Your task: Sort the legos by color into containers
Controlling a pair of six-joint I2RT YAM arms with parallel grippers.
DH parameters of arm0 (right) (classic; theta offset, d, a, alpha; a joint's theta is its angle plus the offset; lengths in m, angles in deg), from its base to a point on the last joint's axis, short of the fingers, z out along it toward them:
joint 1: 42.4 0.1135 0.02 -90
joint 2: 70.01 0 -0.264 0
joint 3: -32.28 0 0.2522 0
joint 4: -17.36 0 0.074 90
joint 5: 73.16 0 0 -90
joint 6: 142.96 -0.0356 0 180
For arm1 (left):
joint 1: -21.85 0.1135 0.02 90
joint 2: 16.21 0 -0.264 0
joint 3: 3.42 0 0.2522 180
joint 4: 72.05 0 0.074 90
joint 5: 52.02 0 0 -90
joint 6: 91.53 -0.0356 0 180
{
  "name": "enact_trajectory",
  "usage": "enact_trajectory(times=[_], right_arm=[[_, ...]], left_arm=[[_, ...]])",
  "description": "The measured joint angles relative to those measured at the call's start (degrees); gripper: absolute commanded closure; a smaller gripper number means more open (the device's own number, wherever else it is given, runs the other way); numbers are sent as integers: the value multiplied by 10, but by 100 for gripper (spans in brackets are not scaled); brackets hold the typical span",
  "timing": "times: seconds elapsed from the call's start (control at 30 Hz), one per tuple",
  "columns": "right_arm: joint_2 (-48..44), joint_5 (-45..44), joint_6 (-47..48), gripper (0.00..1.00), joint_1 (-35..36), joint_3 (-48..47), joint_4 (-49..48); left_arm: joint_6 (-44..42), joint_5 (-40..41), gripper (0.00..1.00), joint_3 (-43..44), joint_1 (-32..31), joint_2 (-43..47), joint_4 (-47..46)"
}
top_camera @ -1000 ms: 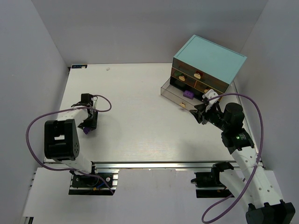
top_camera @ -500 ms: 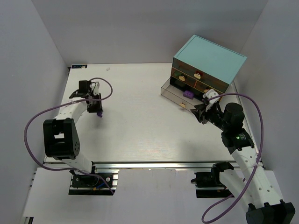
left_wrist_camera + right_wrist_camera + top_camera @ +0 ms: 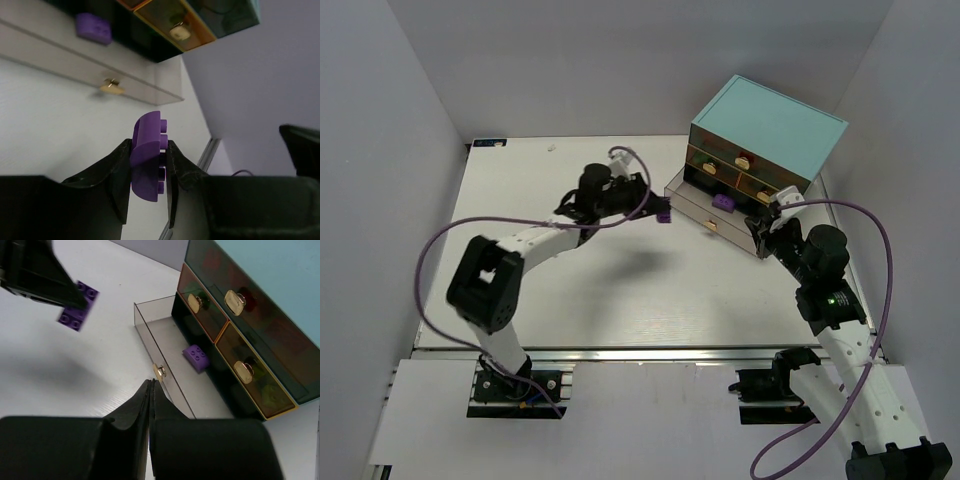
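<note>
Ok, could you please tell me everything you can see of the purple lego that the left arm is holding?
The purple lego is a small, glossy plastic brick with round studs on one face. It is pinched between the jaws of the left gripper, sticking out past their tips, and nothing else touches it. It hangs in the air above the white table, close beside the pulled-out drawer, where a second purple lego already lies.

1 lego (image 3: 722, 201) lies in the drawer (image 3: 700, 212), another lego (image 3: 663, 214) left of it.
</note>
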Motion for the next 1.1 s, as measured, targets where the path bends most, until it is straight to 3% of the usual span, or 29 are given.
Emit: enact_trajectory(times=[0.13,0.3,0.37,0.4,0.43,0.47,0.63,0.77,0.87,0.9,0.97,1.0,1.07,1.1], right_arm=[[7,-20,0,100,-1,0,-8],[14,-30,0,100,-6,0,-10],[16,-31,0,100,-8,0,-10],[16,-31,0,100,-9,1,-10],[16,-31,0,100,-10,2,-11],[16,-31,0,99,-11,4,-11],[18,-24,4,81,-19,9,-11],[18,10,29,68,-26,9,-9],[19,64,71,71,-30,9,5],[22,90,97,74,-31,9,15],[36,145,157,84,-30,8,42],[49,175,195,89,-29,8,63],[86,214,257,100,-21,2,105],[116,218,284,100,-14,-3,125]], left_arm=[[85,32,94,83,-47,-116,-87],[152,107,89,206,-73,-239,-121],[170,141,80,247,-81,-274,-125],[174,154,71,264,-83,-288,-126],[179,167,55,282,-85,-302,-125],[181,177,47,299,-87,-313,-122],[186,205,33,384,-92,-361,-82],[182,209,32,392,-92,-361,-68],[158,210,39,388,-92,-351,-46],[147,211,59,382,-91,-341,-38],[116,214,89,341,-88,-292,-14],[95,216,100,310,-87,-258,-3],[47,229,100,229,-84,-158,23],[23,237,100,186,-84,-103,30]])
